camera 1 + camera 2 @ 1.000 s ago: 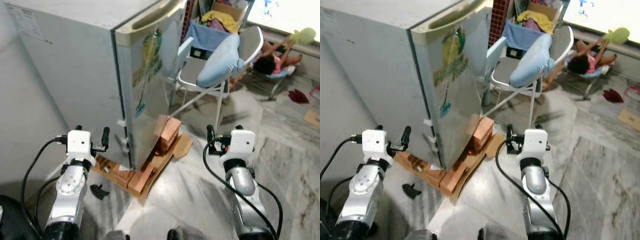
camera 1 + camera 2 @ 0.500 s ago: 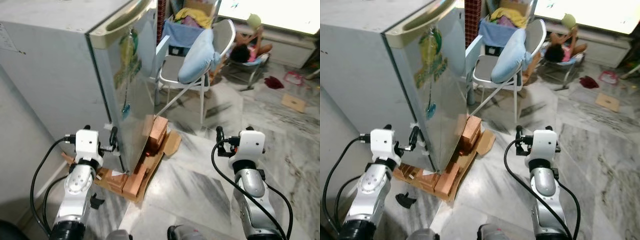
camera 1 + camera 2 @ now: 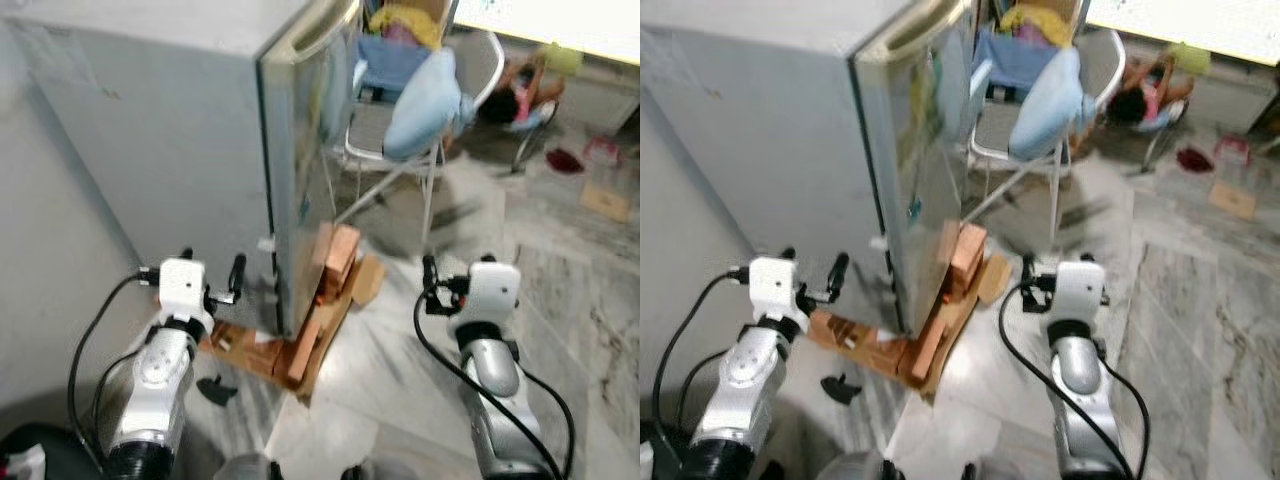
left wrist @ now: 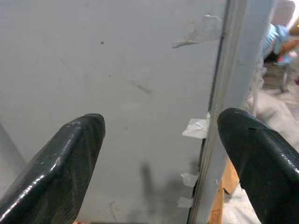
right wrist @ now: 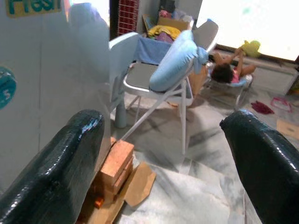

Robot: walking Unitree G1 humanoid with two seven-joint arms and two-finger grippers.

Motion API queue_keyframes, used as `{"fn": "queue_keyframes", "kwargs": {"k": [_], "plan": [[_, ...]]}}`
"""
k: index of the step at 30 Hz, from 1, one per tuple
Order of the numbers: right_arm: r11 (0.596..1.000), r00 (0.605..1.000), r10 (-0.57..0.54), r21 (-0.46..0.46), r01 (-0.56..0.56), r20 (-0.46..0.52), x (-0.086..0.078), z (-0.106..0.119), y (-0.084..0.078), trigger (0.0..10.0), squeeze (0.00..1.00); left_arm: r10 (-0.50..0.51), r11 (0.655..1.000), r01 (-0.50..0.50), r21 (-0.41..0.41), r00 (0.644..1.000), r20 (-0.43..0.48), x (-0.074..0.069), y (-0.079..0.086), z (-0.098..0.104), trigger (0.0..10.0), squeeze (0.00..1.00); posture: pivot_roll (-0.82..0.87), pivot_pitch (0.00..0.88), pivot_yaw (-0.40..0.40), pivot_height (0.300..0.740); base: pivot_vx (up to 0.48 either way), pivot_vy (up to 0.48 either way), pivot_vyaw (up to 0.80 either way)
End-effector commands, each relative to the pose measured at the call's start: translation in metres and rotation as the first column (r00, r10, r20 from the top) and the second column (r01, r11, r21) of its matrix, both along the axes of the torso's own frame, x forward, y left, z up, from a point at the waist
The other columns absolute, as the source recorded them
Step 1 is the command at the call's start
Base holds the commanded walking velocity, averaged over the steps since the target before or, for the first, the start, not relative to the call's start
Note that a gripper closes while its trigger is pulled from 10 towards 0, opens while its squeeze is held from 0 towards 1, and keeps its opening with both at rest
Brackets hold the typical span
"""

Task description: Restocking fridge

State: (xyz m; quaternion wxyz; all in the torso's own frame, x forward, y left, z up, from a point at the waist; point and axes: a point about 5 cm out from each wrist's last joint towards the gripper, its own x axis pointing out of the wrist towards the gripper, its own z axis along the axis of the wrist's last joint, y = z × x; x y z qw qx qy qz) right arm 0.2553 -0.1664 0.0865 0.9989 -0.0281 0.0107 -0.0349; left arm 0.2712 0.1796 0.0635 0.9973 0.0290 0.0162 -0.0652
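The closed grey fridge (image 3: 180,140) stands on bricks (image 3: 335,258) ahead-left; the left gripper (image 4: 161,154) hovers near its side wall, the right gripper (image 5: 163,158) faces a folding chair (image 5: 161,86), both spread wide, holding nothing

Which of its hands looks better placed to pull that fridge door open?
Probably the right hand: it is open and hangs before the fridge door's front, handle side. The left hand, also open, faces the fridge's blank side wall.
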Motion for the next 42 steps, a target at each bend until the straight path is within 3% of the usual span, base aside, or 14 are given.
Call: {"fn": "queue_keyframes", "kwargs": {"k": [1, 11, 18, 26, 42], "plan": [[1.0, 1.0, -0.027, -0.011, 0.027, -0.012, -0.002, 0.0, -0.009, 10.0, 0.0, -0.05, 0.998, 0.05, -0.029, 0.999, 0.009, 0.004, -0.011, 0.003, 10.0, 0.0, -0.02, 0.046, -0.033, 0.74, 0.0, 0.0, -0.8], [1.0, 1.0, -0.029, -0.011, 0.029, -0.006, -0.003, 0.0, -0.009, 10.0, 0.0, -0.113, 0.992, 0.113, -0.061, 0.994, 0.01, 0.006, -0.018, 0.005, 10.0, 0.0, -0.03, 0.047, -0.026, 0.74, 0.0, 0.0, -0.77], [1.0, 1.0, -0.023, -0.022, 0.023, -0.006, -0.005, 0.001, -0.009, 10.0, 0.0, -0.107, 0.992, 0.108, -0.066, 0.994, 0.023, 0.008, -0.021, 0.007, 10.0, 0.0, -0.04, 0.048, -0.026, 0.74, 0.0, 0.0, 0.0], [1.0, 1.0, -0.018, -0.023, 0.018, -0.005, -0.005, 0.001, -0.01, 10.0, 0.0, 0.001, 0.999, 0.001, -0.053, 0.999, 0.033, 0.009, -0.009, 0.008, 10.0, 0.0, -0.03, 0.044, -0.029, 0.74, 0.0, 0.0, 0.0], [0.999, 1.0, 0.022, -0.031, -0.023, -0.012, -0.01, -0.002, -0.002, 10.0, 0.0, 0.055, 0.998, -0.054, -0.044, 0.998, 0.014, 0.002, -0.01, 0.005, 10.0, 0.0, -0.03, 0.04, -0.028, 0.74, 0.0, 0.0, 0.0]]}}
